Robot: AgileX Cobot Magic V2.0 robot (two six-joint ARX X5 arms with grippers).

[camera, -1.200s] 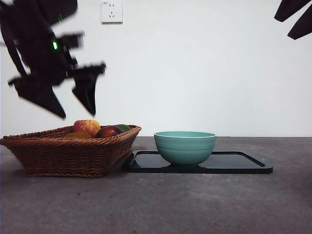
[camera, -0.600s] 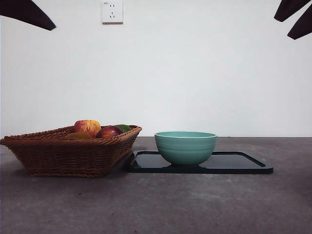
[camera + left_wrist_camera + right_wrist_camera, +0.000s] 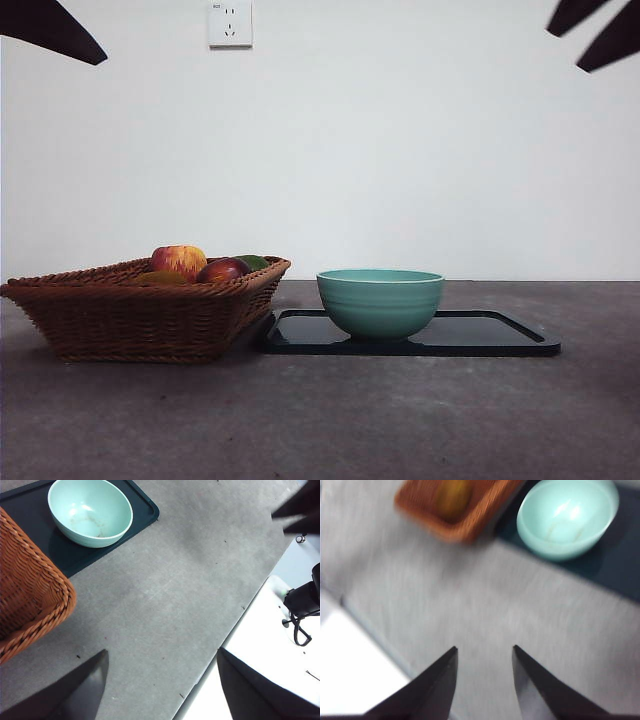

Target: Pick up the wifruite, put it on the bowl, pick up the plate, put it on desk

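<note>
While both arms wait up high, no fruit is picked yet, so the first step is only beginning. The left end effector has its jaws wide apart and holds nothing. The right end effector is parted and bare too. The red and yellow fruit lies in the brown wicker basket, well below both. The round teal-green ceramic bowl sits empty on the shiny black tray, on the dark grey tabletop. I think one arm must next go down to the fruit

We see a teal-green bowl with faint ridges and a paler rim on a glossy black tray. The woven basket is brown, holding red-yellow fruit; the desk is mottled dark grey.
</note>
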